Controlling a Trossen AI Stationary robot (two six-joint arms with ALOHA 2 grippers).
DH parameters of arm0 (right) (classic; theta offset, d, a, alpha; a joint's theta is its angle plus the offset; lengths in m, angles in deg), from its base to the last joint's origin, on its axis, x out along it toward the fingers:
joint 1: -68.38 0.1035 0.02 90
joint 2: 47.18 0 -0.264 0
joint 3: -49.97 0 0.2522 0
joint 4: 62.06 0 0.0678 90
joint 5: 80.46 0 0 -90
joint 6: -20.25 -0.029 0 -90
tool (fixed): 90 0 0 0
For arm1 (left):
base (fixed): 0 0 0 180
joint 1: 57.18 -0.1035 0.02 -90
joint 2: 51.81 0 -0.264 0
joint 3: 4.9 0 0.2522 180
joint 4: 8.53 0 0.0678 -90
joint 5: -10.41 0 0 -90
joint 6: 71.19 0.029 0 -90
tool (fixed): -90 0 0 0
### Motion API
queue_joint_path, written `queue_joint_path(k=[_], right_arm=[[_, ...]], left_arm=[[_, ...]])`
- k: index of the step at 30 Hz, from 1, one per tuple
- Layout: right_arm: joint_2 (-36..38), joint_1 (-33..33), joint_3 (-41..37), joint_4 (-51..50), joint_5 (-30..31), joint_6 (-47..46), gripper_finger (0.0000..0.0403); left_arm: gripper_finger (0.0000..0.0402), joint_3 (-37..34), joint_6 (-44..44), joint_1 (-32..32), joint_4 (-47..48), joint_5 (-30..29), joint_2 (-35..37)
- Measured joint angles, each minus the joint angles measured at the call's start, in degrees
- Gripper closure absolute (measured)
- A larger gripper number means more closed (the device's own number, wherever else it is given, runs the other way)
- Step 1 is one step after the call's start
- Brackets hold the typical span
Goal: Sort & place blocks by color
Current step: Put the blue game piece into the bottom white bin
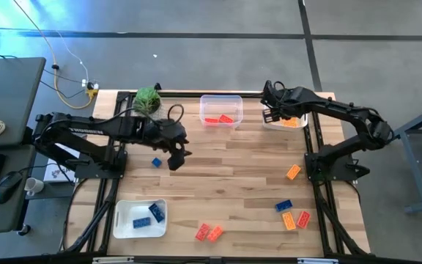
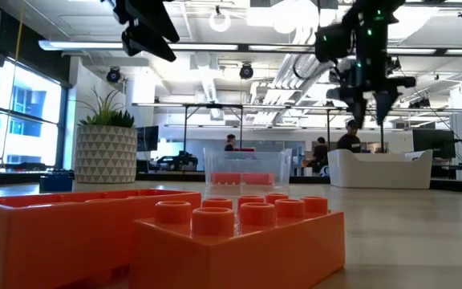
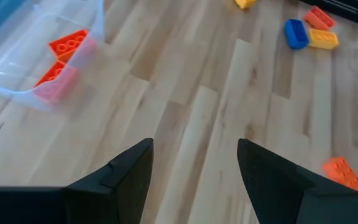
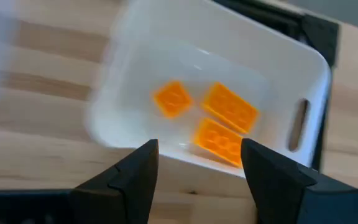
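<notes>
Over at the far right corner of the worktop (image 1: 233, 158), the right pincer (image 1: 272, 111) hangs above the white tray (image 4: 309, 74) with its fingers apart and nothing between them. Three orange blocks (image 4: 229, 107) lie inside that tray, so an orange drop looks just done.

The left pincer (image 1: 176, 154) hovers over the middle of the worktop, open and empty too. A loose blue block (image 1: 156, 163) sits just beside it, to its left. The clear tub (image 1: 221, 101) at the far middle holds red blocks (image 1: 220, 118). The white tray at the near left (image 1: 139, 230) holds blue blocks (image 1: 153, 213).

More blocks wait. An orange one (image 1: 293, 172) lies on the right side. A blue one (image 1: 283, 206) and two more sit nearer on the right. Two red ones (image 1: 209, 233) rest at the near middle.

Next, I think the right arm needs to swing back and pick the loose orange one.
</notes>
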Motion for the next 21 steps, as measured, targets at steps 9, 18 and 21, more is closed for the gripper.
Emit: queue_joint_path(k=[9, 18, 21], right_arm=[[0.0, 12.0, 6.4, 0.3, -3.3, -6.0, 0.0187], [0.0, 25.0, 6.6, 9.4, -7.6, -8.8, 0.0187], [0.0, 28.8, 6.6, 10.5, -9.1, -10.2, 0.0187]], left_arm=[[0.0183, 0.0, 1.8, 5.6, 2.5, -5.8, 0.0], [0.0183, 0.0, -2.7, 6.9, 10.3, -12.1, 0.0], [0.0183, 0.0, -6.0, 6.9, 12.2, -10.3, 0.0]])
